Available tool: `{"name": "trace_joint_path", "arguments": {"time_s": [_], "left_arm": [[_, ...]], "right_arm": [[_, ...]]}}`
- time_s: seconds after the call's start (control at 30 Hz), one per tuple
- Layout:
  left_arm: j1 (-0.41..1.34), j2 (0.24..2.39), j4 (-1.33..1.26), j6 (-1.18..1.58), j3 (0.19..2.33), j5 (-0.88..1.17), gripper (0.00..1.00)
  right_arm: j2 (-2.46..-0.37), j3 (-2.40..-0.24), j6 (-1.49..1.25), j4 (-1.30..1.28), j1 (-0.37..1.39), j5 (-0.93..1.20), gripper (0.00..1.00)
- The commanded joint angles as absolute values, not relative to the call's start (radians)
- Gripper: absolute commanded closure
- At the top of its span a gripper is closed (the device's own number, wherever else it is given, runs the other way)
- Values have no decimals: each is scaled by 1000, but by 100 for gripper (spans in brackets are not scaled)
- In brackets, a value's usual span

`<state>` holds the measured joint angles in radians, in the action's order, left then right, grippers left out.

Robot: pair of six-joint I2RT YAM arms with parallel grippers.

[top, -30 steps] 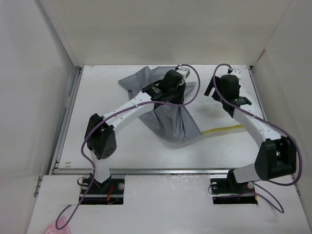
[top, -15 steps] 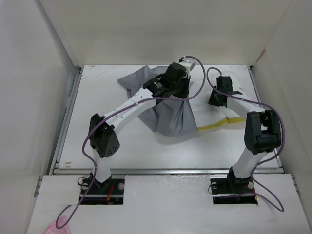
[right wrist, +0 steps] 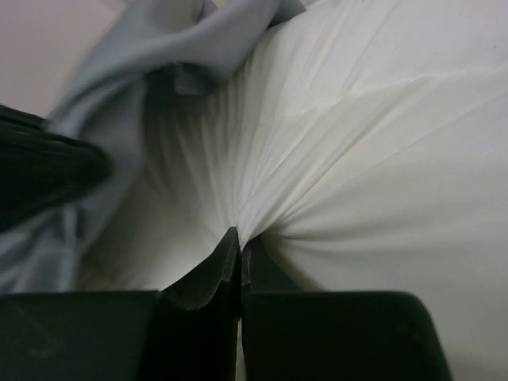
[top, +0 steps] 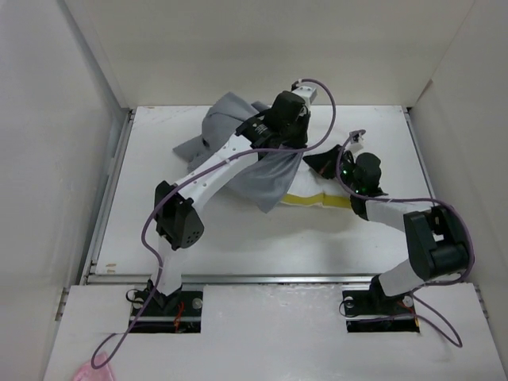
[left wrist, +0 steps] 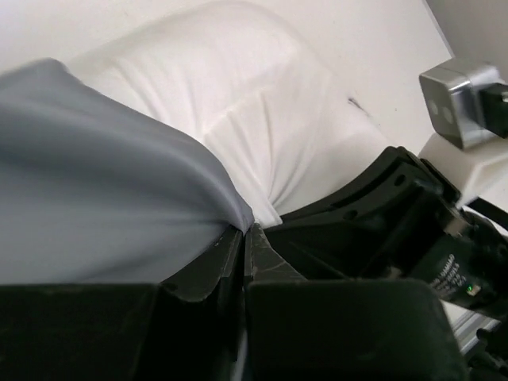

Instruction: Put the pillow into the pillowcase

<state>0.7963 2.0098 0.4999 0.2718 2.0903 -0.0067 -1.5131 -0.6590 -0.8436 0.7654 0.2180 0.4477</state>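
The grey pillowcase (top: 238, 135) is bunched at the far middle of the table, draped over the left end of the cream pillow (top: 321, 199), whose yellow edge band shows. My left gripper (top: 294, 149) is shut on a fold of the pillowcase (left wrist: 103, 182), its jaws meeting at the cloth's edge (left wrist: 244, 228). Just right of it, my right gripper (top: 317, 163) is shut on a pinch of the pillow's white cover (right wrist: 357, 159), creases fanning from the jaws (right wrist: 240, 236). Grey pillowcase (right wrist: 119, 95) hangs at the upper left of the right wrist view.
White walls (top: 71, 159) close in the table on the left, far and right sides. A metal rail (top: 262, 278) runs along the near edge. The right arm's black gripper body (left wrist: 381, 222) sits close against the left gripper.
My right arm swung from the far right in toward the centre and shut on the pillow's cover. The left gripper pulled the pillowcase back; the pillow's yellow edge slid left.
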Motion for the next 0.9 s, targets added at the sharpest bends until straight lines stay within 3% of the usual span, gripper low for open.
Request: {"name": "trace_joint_path", "arguments": {"time_s": [0.0,0.1,0.2,0.27,0.33,0.6,0.87], "left_arm": [[819,2002,459,340,2065,57,100],[894,1931,405,377,1921,57,100],[946,1873,419,445,1847,-78,100],[946,1823,349,414,1777,46,100],[946,1813,267,414,1717,37,100],[897,1931,340,364,1870,21,100],[795,2031,390,377,2011,-9,100]], "right_arm": [[-1450,-669,-1055,1350,302,471,100],[-1450,-611,-1000,1350,386,255,100],[-1482,-533,-1055,1420,417,131,100],[-1499,-518,-1046,1528,417,127,100],[-1485,-518,-1046,1467,405,156,100],[-1384,-584,-893,1131,414,215,100],[-1324,-546,-879,1008,434,187,100]]}}
